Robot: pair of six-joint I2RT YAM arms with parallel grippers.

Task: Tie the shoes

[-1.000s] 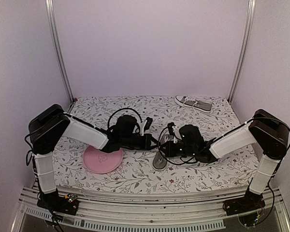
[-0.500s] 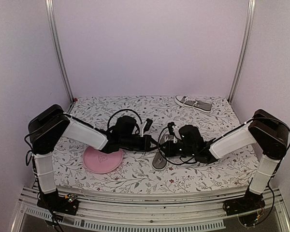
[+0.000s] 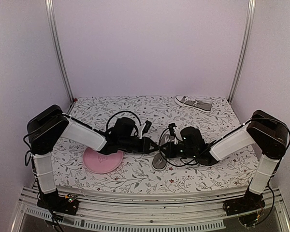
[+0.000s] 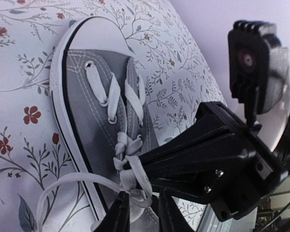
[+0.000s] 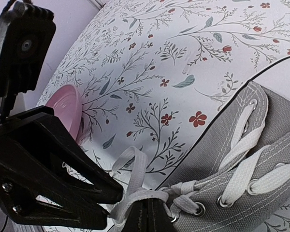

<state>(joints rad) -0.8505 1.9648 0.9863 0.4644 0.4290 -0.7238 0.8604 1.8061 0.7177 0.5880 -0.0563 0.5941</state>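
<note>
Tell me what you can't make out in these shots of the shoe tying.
- Top view: near shoe lace knot hidden under both arms.
- Top view: far shoe too small to judge its laces.
- Left wrist view: left tool mostly below the bottom edge, so its grip on the lace unclear.

No writing, brand mark or number can be read in any view. The grey shoe shows only stitching and white laces, and the bench cover carries flowers, not lettering.
</note>
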